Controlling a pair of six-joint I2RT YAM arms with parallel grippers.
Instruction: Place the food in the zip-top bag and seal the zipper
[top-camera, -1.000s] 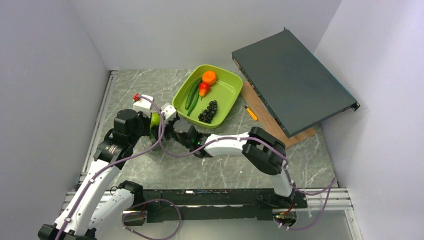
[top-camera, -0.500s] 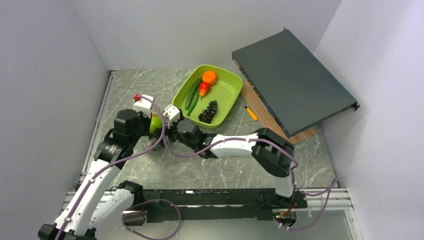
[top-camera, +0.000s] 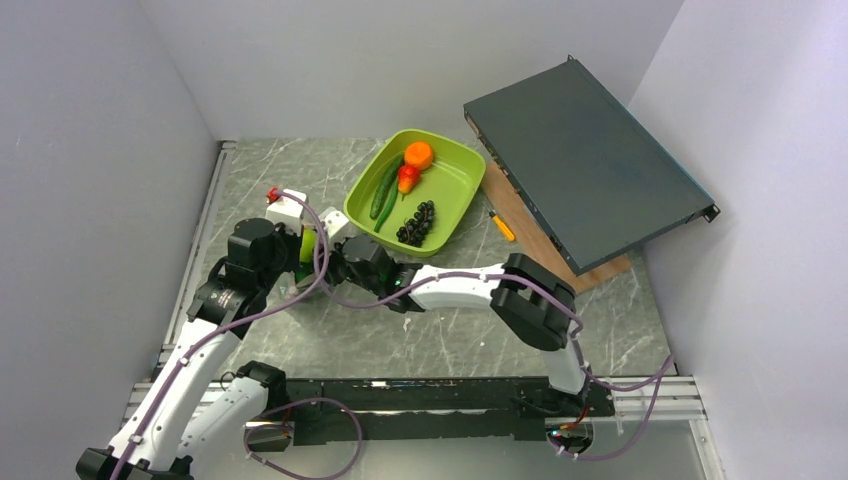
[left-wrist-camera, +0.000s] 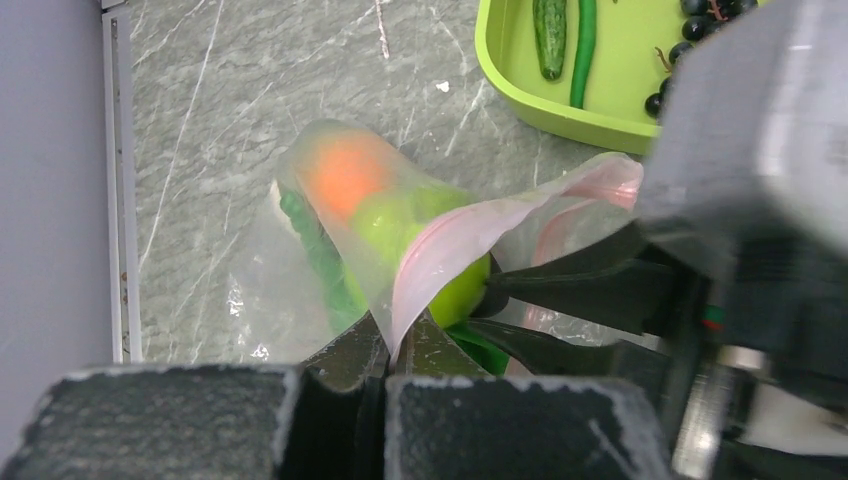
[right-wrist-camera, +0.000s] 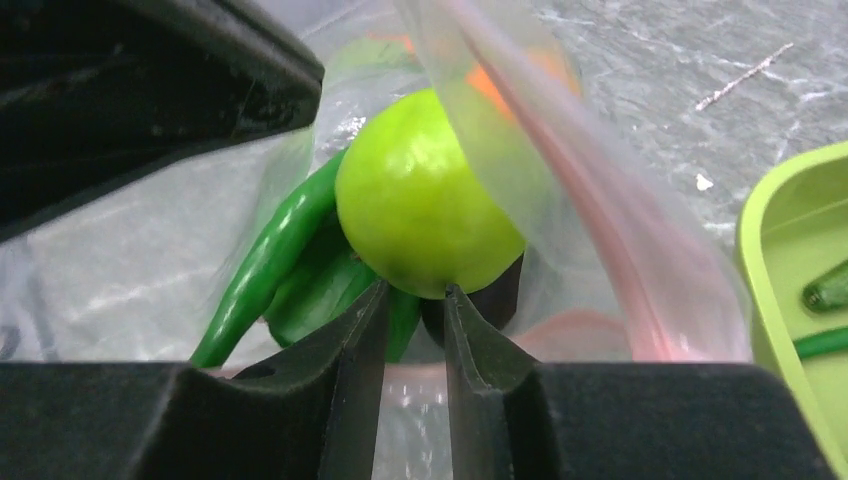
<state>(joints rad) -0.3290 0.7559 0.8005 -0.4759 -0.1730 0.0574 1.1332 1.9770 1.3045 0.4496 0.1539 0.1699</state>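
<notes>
— What sort of room are you in?

— A small booth. Plain pale walls (top-camera: 400, 60) close in on three sides of a table (top-camera: 270, 165) of grey-green marble with white veins. A pale metal rail (top-camera: 205, 230) runs along its left edge.

— What stands on it?

— At the far middle is a lime-green tray (top-camera: 462, 175) holding a cucumber (top-camera: 384, 188), a red pepper (top-camera: 407, 177), dark grapes (top-camera: 417, 223) and one orange-coloured piece (top-camera: 419, 154). To its right a flat dark case (top-camera: 585, 160) lies tilted over a wooden board (top-camera: 520, 225), with a screwdriver (top-camera: 502, 226) just beside the board.

— And the bag?

— The zip-top bag (left-wrist-camera: 260, 270) is on the marble near the tray, on its near-left side, with its mouth lifted toward me. My left gripper (left-wrist-camera: 390, 350) is clamped on the rim, right on the pink zipper (left-wrist-camera: 470, 225). Inside are an orange (left-wrist-camera: 345, 170), a green apple (right-wrist-camera: 425, 195) and green pods (right-wrist-camera: 265, 265).

— Your other fingers?

— My right gripper (right-wrist-camera: 415, 292) reaches into the mouth. Its jaws are a narrow gap apart with nothing between them, and the tips are at the apple's underside. Whether they press on it, I cannot tell.
</notes>
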